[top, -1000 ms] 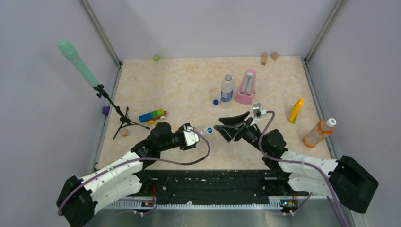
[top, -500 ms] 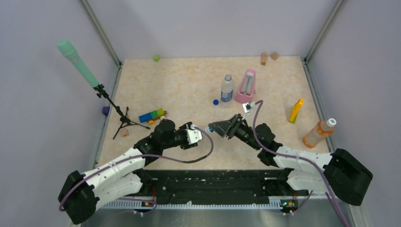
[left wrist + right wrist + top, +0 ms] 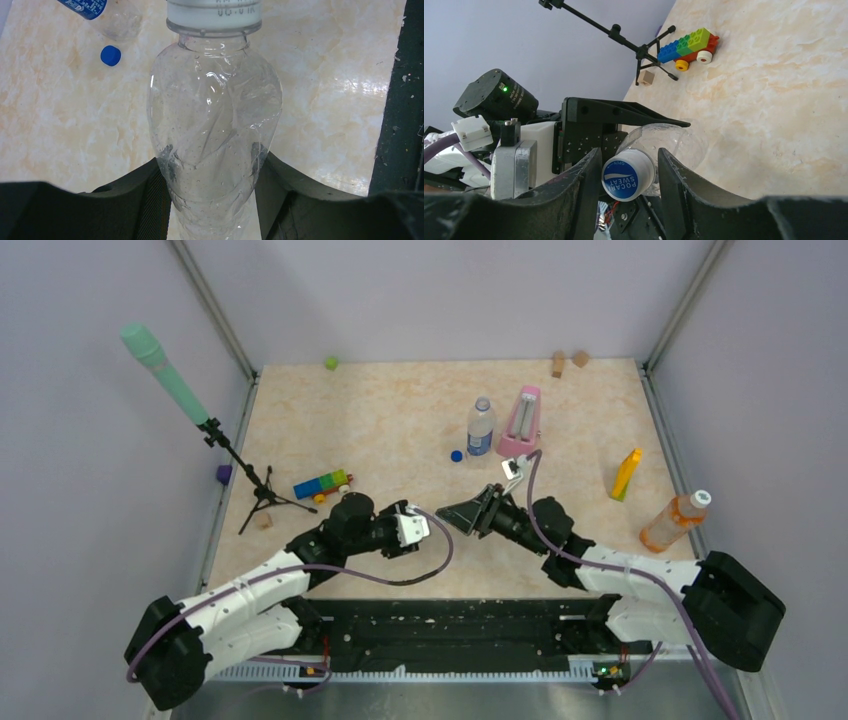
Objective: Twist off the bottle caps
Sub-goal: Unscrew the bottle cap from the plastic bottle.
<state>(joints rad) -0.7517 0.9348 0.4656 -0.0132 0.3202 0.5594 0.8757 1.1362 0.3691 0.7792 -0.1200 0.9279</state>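
Thin and dimpled, the clear bottle (image 3: 215, 125) looks light and crushable — left fingers (image 3: 125, 205) clamp its body, right fingers (image 3: 574, 200) flank the stiffer white cap (image 3: 628, 175), contact unclear.

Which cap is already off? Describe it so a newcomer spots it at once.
Find the pink metronome on the far side of the table. A blue-labelled bottle stands left of it; the cap lies beside its base, the only dark blue one, on no bottle.

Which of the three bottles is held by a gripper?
The plain clear bottle with the white cap, gripped by the left gripper; the blue-labelled bottle and the orange bottle sit untouched.
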